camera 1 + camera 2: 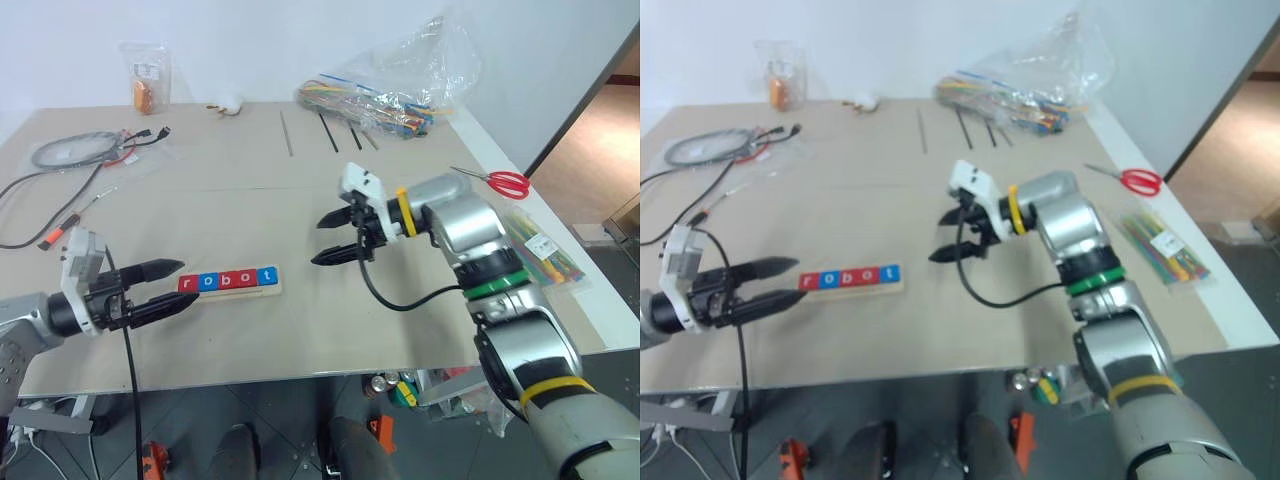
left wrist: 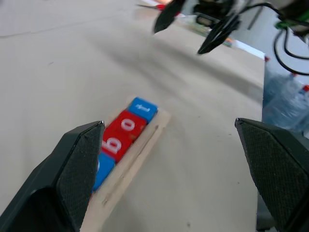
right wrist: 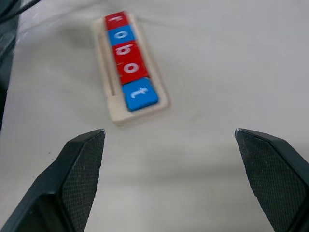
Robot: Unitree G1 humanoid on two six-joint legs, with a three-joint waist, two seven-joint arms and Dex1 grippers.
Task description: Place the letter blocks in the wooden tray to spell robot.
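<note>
L gripper (image 1: 172, 288) sits at the tray's left end, jaws wide, nothing in them. The wooden tray (image 1: 245, 291) lies mid-table w/ all five letter blocks (image 1: 228, 279) seated in a row, reading r-o-b-o-t, so I judge the spelling done. Blocks look light, stiff, prob slick-faced; if I nudge one I'd pinch its side edges, since neighbours touch. R gripper (image 1: 333, 238) hangs above the table, right of the tray & apart from it, jaws spread, empty. Bare table around the tray; scissors (image 1: 497, 181) lie far right near the edge.
</note>
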